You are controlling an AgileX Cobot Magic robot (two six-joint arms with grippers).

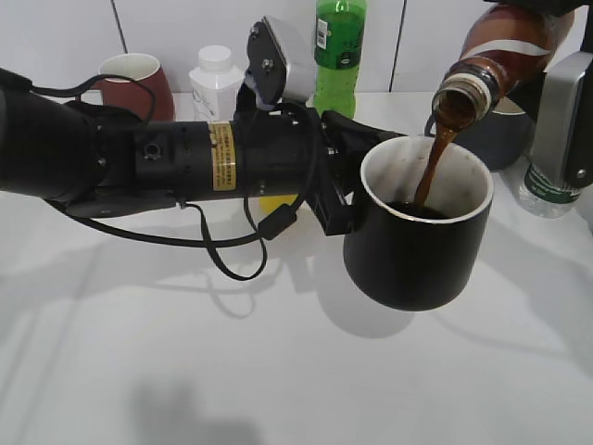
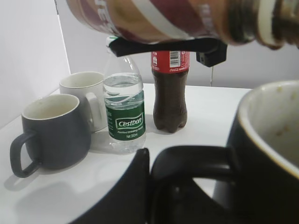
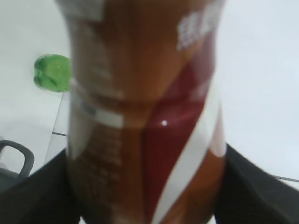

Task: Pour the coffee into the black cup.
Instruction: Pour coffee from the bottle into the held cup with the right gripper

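Note:
My left gripper (image 1: 341, 190) is shut on the handle of the black cup (image 1: 419, 250) and holds it above the table; in the left wrist view the handle (image 2: 191, 163) sits between the fingers. My right gripper, at the top right and mostly out of the exterior frame, is shut on the coffee bottle (image 1: 496, 56), which is tilted mouth-down over the cup. A brown stream (image 1: 434, 162) runs from its mouth into the cup, where dark liquid pools. The bottle fills the right wrist view (image 3: 145, 116) and crosses the top of the left wrist view (image 2: 177, 21).
A maroon mug (image 1: 139, 83), white bottle (image 1: 215, 82) and green soda bottle (image 1: 339, 51) stand at the back. A grey mug (image 2: 51, 133), white mug (image 2: 86, 102), water bottle (image 2: 124, 112) and cola bottle (image 2: 170, 91) stand behind the cup.

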